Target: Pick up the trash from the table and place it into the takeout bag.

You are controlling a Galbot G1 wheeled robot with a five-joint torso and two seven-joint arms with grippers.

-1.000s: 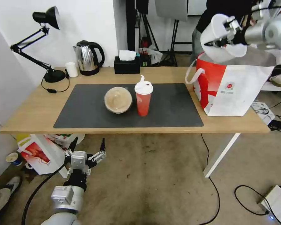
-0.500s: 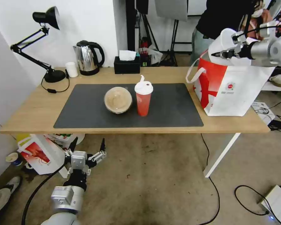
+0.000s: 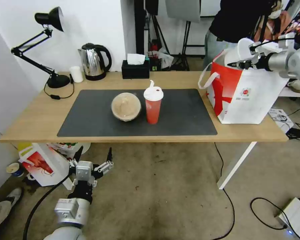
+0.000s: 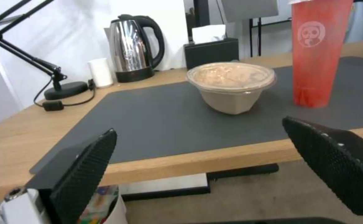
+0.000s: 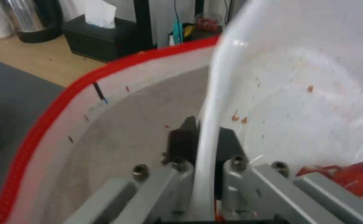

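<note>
our right pincer (image 3: 235, 63) clamps bowl (image 5: 297, 93) rim, tilted in bag (image 3: 246, 96) mouth | our left pincer (image 3: 91, 160) spread, in front of counter (image 3: 33, 123) | cup (image 3: 153, 105), container (image 3: 125, 106) on mat (image 3: 90, 116)

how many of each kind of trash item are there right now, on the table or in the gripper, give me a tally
White plastic bowl, pinched by its rim in the right gripper at the mouth of the takeout bag: 1
Tall red cup, on the table: 1
Round clear-lidded container, on the table: 1
Total: 3
</note>
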